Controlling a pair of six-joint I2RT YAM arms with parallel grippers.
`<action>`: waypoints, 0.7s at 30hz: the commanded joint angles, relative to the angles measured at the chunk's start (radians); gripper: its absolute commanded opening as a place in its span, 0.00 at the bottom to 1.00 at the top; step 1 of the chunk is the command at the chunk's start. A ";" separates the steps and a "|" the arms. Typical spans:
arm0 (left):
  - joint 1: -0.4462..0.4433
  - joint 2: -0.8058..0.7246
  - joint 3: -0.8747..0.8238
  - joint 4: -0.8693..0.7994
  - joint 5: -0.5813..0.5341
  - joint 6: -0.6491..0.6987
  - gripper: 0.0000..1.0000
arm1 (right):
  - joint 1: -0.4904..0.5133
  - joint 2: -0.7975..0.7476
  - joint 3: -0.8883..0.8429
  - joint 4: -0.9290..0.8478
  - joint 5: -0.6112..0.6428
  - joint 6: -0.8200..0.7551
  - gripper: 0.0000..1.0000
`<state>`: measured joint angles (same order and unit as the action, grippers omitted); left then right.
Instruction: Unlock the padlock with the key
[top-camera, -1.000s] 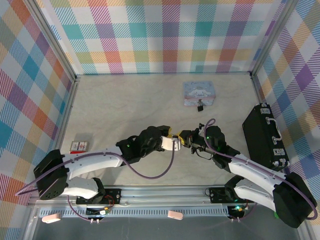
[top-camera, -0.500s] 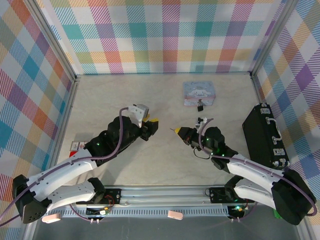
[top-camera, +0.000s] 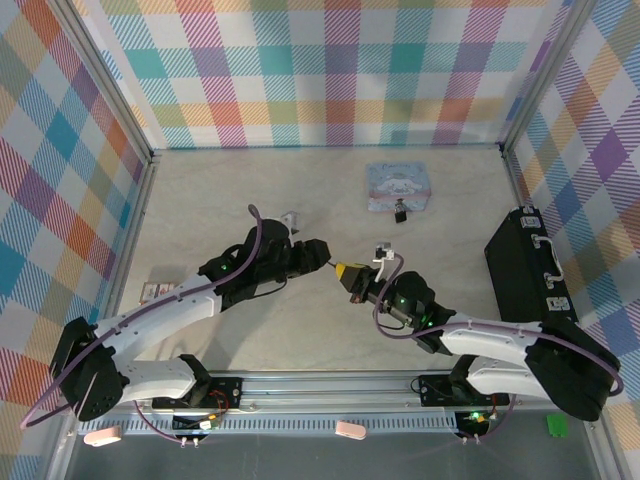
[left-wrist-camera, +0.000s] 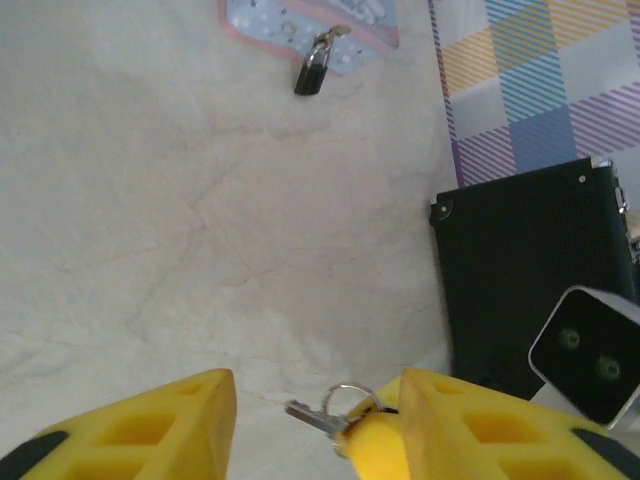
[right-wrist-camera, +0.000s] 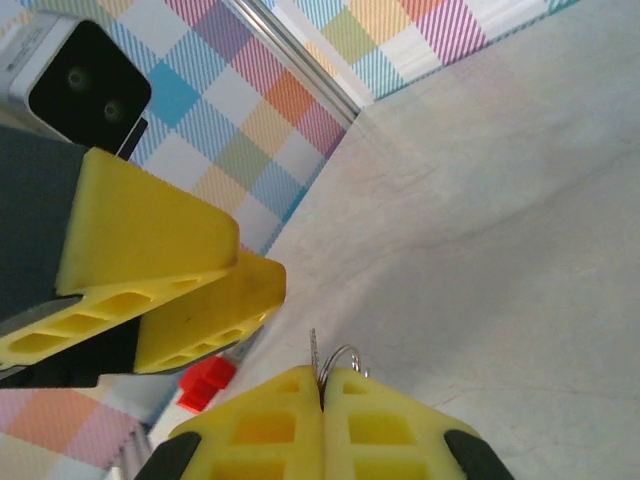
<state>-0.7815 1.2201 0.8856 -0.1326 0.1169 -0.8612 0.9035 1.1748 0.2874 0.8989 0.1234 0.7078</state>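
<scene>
Nearest us, well on the near side of the tin (top-camera: 398, 185), the right gripper (right-wrist-camera: 322, 378) is pinched tight. The key (right-wrist-camera: 314, 350) and its ring poke up out of the closed yellow tips. Facing it, the left gripper (left-wrist-camera: 315, 400) has its yellow fingers apart and clamps nothing. In its wrist view we see the key's blade and ring in the gap between those fingers, carried by the right arm's tip. From above, the two grippers come almost tip to tip, nearer than the tin and a little to its left.

Far left of the tin and nearer to us lies a small red-and-white box (top-camera: 157, 292), its print too small for us to read. Right of the tin and nearer, a black case (top-camera: 525, 275) stands on its edge by the wall.

And there's the padlock (top-camera: 400, 213): dark, lying at the tin's near edge, its shackle overlapping the rim. The tin is pale blue with a cartoon figure, and we can't make out any lettering on it.
</scene>
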 joint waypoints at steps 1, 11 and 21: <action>0.009 0.025 0.030 -0.028 0.046 -0.143 0.43 | 0.020 0.042 -0.006 0.166 0.061 -0.159 0.00; 0.016 0.035 -0.001 -0.025 0.013 -0.207 0.43 | 0.041 0.111 -0.001 0.266 0.073 -0.238 0.00; 0.023 0.063 -0.020 0.056 0.053 -0.268 0.35 | 0.075 0.181 -0.005 0.334 0.088 -0.273 0.00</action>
<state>-0.7685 1.2644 0.8730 -0.1104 0.1436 -1.1042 0.9649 1.3399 0.2867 1.1515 0.1905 0.4683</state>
